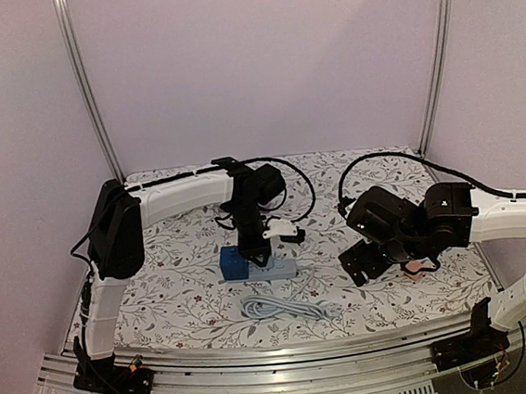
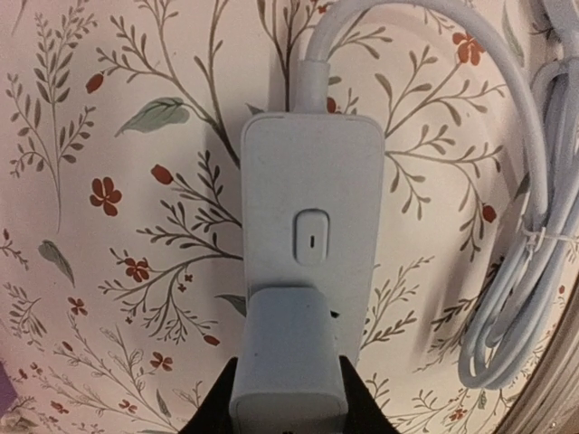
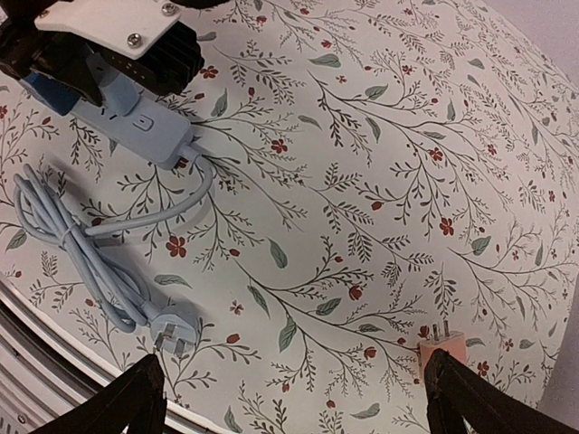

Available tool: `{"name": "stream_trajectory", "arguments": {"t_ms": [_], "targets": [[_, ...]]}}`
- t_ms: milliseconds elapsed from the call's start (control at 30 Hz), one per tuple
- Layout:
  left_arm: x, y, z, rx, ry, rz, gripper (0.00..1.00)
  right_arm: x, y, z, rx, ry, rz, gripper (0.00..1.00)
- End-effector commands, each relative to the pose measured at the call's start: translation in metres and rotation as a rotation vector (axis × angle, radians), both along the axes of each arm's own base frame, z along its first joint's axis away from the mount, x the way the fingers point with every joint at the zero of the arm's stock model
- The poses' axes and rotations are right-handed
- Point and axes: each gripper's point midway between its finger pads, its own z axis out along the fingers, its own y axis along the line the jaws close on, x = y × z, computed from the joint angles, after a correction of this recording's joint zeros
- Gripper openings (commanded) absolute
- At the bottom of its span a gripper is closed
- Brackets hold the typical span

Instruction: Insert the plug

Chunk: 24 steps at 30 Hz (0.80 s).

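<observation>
My left gripper is shut on a pale grey plug, its black fingers on either side. The plug stands on a grey power strip, just below the strip's switch. In the top view the left gripper holds the pale grey plug down on the strip. My right gripper is open wide and empty above the cloth. A small pink plug lies prongs up beside its right finger; it also shows in the top view.
The strip's grey cable lies coiled and tied in front of it, ending in a three-pin wall plug. A flowered cloth covers the table. A metal rail runs along the near edge.
</observation>
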Motion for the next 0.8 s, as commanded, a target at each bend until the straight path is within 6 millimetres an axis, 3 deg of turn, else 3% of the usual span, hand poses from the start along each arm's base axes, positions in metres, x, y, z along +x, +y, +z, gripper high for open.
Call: {"name": "stream_trajectory", "arguments": {"t_ms": [0,367,600,767], "targets": [[0.001,0.007,-0.017,0.06,-0.005,-0.026,0.0,-0.001,0.002,0.002,0.003,0.009,-0.004,0.99],[-0.013,0.001,-0.033,0.075,0.026,-0.02,0.0,0.016,-0.003,0.019,-0.035,-0.105,-0.037,0.99],[-0.021,-0.005,-0.049,0.068,0.085,0.015,0.0,0.027,0.016,0.022,-0.071,-0.121,0.014,0.99],[-0.02,-0.002,-0.052,0.069,0.089,0.029,0.0,0.035,0.016,0.021,-0.086,-0.135,0.007,0.99]]}}
